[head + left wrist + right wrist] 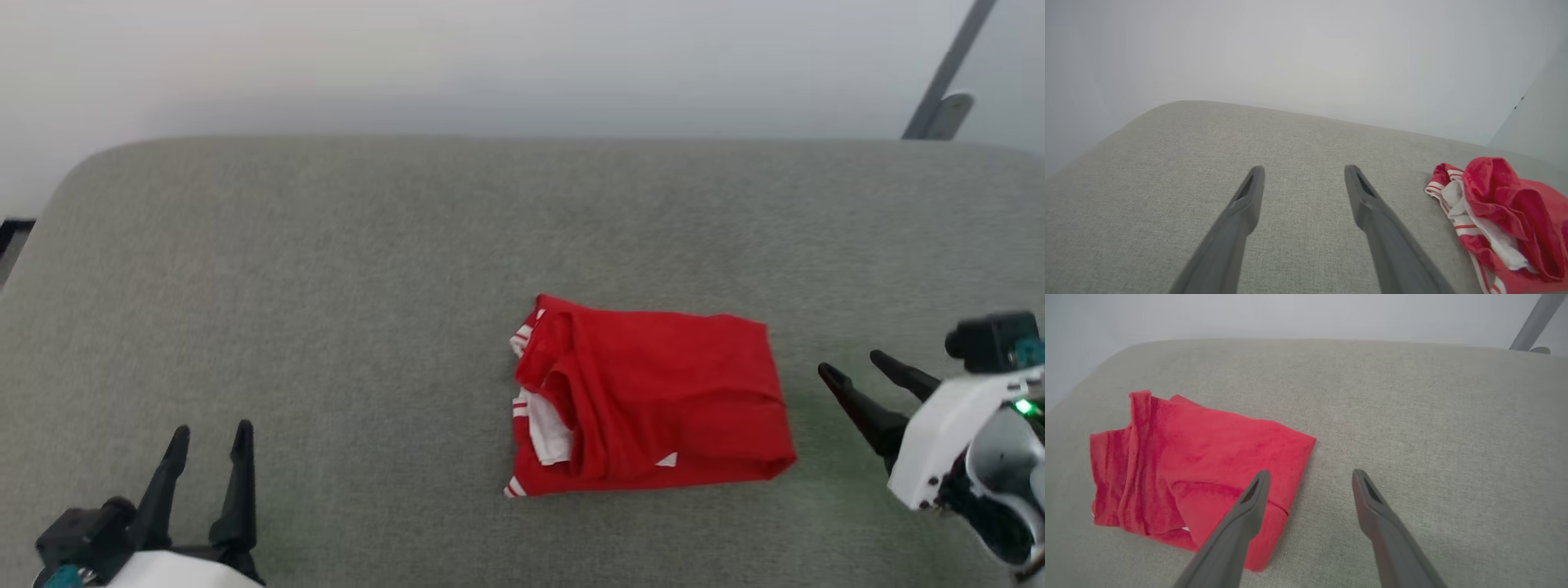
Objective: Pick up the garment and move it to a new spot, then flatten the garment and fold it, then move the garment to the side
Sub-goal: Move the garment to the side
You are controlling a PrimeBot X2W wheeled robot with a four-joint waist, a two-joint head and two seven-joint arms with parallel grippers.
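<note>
Garment [653,396], one, left gripper [212,429], right gripper [851,363], spread

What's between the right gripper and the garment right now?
Bare grey cushion separates the right gripper from the garment; the head view shows that gap.

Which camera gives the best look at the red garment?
Head view: the whole garment lies unobstructed on the grey cushion. The left wrist view cuts it off at the frame edge; in the right wrist view, a finger of the right gripper overlaps its near corner.
</note>
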